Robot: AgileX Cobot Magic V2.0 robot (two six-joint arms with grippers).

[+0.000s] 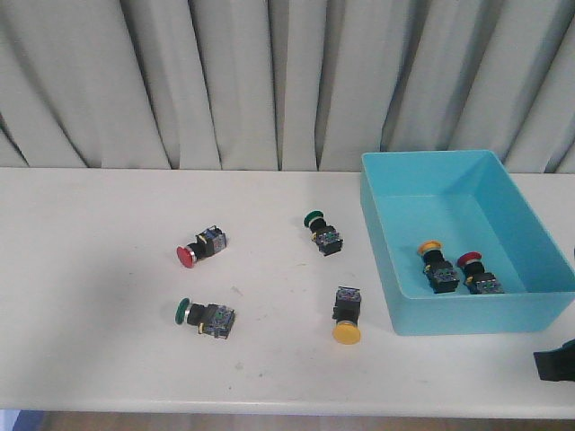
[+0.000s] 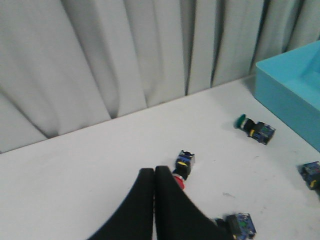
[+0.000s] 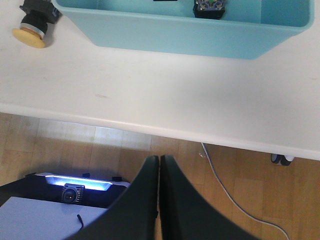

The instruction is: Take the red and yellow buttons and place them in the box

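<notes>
Red button (image 2: pixel 181 176) lies just beyond the closed, empty left end effector (image 2: pixel 154 172)

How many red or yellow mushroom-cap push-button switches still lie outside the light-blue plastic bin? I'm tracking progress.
2. The red-capped push-button switch lies on the white table left of centre. The yellow-capped push-button switch lies just left of the light-blue plastic bin. None seems hidden.

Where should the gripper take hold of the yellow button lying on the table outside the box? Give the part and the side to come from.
Grip the yellow button by its black blocky body, not the round cap. It lies on its side with the cap toward the table's near edge, so coming straight down with the jaws across the body's flat sides looks best. The box wall stands close on its right, so allow room there.
</notes>
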